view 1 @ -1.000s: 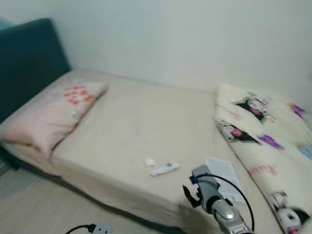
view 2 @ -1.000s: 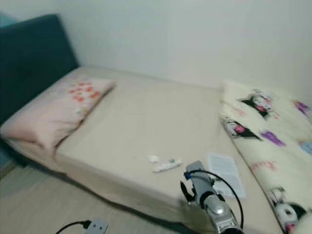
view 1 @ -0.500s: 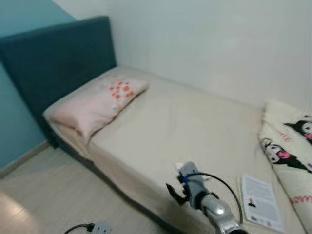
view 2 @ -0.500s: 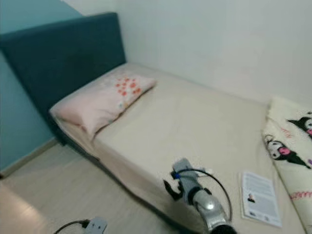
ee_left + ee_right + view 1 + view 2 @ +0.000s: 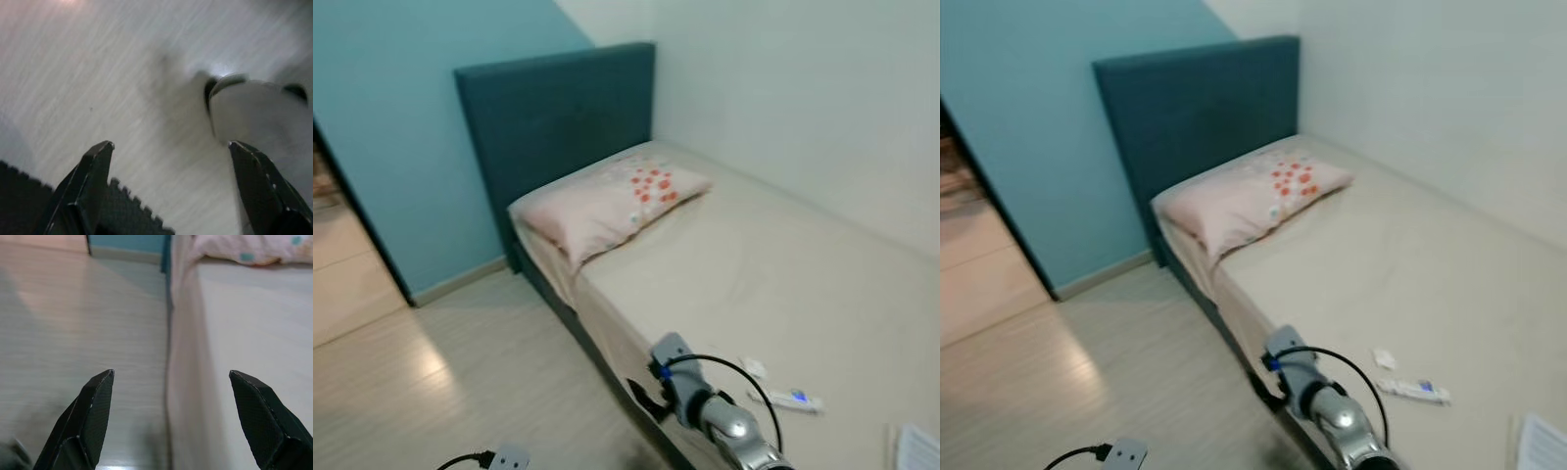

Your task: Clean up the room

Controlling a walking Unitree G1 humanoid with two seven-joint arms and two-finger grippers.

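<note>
White tube (image 5: 786, 399) on bed (image 5: 783, 284); its label blurred, unreadable.

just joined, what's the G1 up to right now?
Nothing is held. The robot stands at the side of a bed with a pink pillow by the teal headboard. The right gripper is open, raised over the bed's edge. The left gripper is open too, pointing at the floor. A small white tube and a white scrap lie on the sheet, untouched.

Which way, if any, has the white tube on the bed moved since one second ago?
No. The tube lies just beside the small white scrap on the bed, as before; only the camera has turned.
</note>
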